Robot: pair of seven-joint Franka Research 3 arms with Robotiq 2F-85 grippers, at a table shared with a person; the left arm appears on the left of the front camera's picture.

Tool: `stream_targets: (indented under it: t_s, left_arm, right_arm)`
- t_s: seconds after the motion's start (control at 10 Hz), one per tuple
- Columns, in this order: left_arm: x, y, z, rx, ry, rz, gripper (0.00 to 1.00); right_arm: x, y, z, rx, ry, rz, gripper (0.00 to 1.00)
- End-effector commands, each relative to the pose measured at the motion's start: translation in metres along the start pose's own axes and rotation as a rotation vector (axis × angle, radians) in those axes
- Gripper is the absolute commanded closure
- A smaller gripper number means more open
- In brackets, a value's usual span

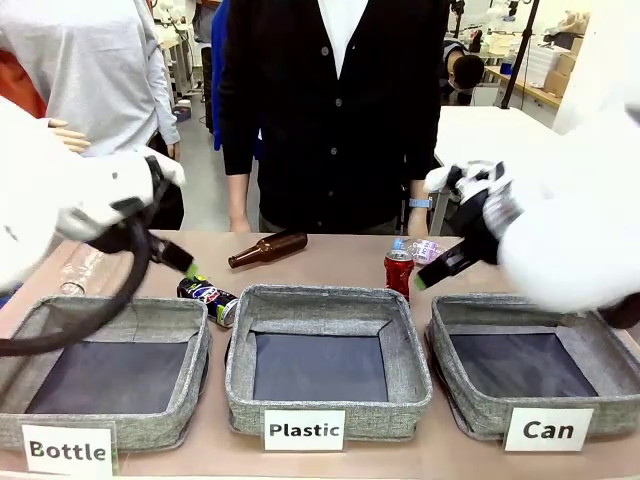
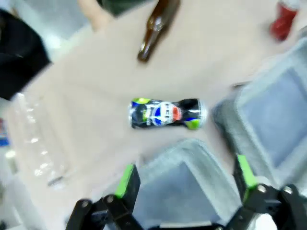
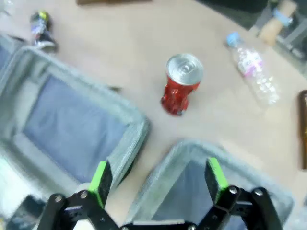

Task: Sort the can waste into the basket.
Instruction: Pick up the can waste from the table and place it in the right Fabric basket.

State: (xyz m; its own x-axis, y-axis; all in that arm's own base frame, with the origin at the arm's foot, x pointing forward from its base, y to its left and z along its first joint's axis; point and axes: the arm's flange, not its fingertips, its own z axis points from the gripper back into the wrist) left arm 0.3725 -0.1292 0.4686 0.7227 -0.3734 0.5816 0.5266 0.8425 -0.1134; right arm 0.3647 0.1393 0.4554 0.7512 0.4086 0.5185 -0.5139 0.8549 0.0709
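The red can (image 3: 181, 85) stands upright on the tan table (image 1: 330, 265). It is a small metal cylinder with a round silver top and a crumpled waist, just behind the far right corner of the middle basket (image 1: 320, 298), whose label reads "Plastic". The dark can (image 2: 167, 113) lies on its side, glossy blue-black with bright print and silver ends, by the far edge of the gap between the "Bottle" basket (image 1: 100, 312) and the middle one. The "Can" basket (image 1: 600, 345) is a grey woven-fabric box with soft rounded corners and a dark flat lining; nothing lies in it. The right gripper (image 3: 158, 175) hangs above that basket's far left corner with its green-padded fingers spread wide and nothing between them. The red can is a little beyond its tips and apart from them. The left gripper (image 2: 186, 175) is likewise spread and empty above the far corner of the "Bottle" basket, with the dark can ahead of its fingers, not touching. A brown glass bottle (image 1: 268, 249) lies on its side farther back. A clear ribbed plastic bottle (image 3: 252, 72) lies near the red can, and another clear bottle (image 2: 33, 143) lies at the table's left. A person in a dark cardigan (image 1: 335, 100) stands at the far side.
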Motion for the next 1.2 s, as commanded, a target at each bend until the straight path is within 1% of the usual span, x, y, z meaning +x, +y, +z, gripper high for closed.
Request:
stream_targets:
  t_s: [0.0, 0.1, 0.2, 0.3, 0.4, 0.5, 0.6, 0.7, 0.8, 0.9, 1.0, 1.1]
  left_arm:
    - [-0.043, 0.029, 0.082, -0.142, -0.008, 0.159, 0.00]
    - [-0.064, 0.053, 0.101, -0.249, -0.012, 0.206, 0.00]
    - [-0.089, 0.086, 0.125, -0.358, -0.048, 0.251, 0.00]
    - [-0.108, 0.122, 0.135, -0.425, -0.092, 0.357, 0.00]
    - [-0.130, 0.156, 0.146, -0.503, -0.168, 0.458, 0.00]
    - [-0.159, 0.187, 0.142, -0.527, -0.243, 0.586, 0.00]
    - [-0.188, 0.218, 0.130, -0.576, -0.293, 0.713, 0.00]
    - [-0.218, 0.238, 0.122, -0.603, -0.334, 0.825, 0.00]
    - [-0.232, 0.247, 0.114, -0.613, -0.368, 0.899, 0.00]
    - [-0.245, 0.257, 0.112, -0.623, -0.429, 0.917, 0.00]
    - [-0.238, 0.247, 0.111, -0.595, -0.455, 0.951, 0.00]
    - [-0.224, 0.245, 0.111, -0.544, -0.443, 0.925, 0.00]
  right_arm:
    - [-0.022, -0.026, 0.084, 0.119, 0.037, -0.193, 0.00]
    - [-0.045, -0.049, 0.112, 0.182, 0.000, -0.248, 0.00]
    - [-0.073, -0.083, 0.136, 0.282, -0.069, -0.310, 0.00]
    - [-0.103, -0.118, 0.149, 0.359, -0.148, -0.432, 0.00]
    - [-0.134, -0.149, 0.157, 0.457, -0.244, -0.518, 0.00]
    - [-0.162, -0.180, 0.160, 0.537, -0.315, -0.602, 0.00]
    - [-0.192, -0.211, 0.160, 0.608, -0.386, -0.692, 0.00]
    - [-0.211, -0.232, 0.156, 0.644, -0.411, -0.744, 0.00]
    - [-0.225, -0.251, 0.150, 0.688, -0.432, -0.809, 0.00]
    - [-0.233, -0.261, 0.142, 0.742, -0.462, -0.822, 0.00]
    - [-0.233, -0.261, 0.136, 0.738, -0.475, -0.841, 0.00]
    - [-0.247, -0.249, 0.150, 0.670, -0.450, -0.851, 0.00]
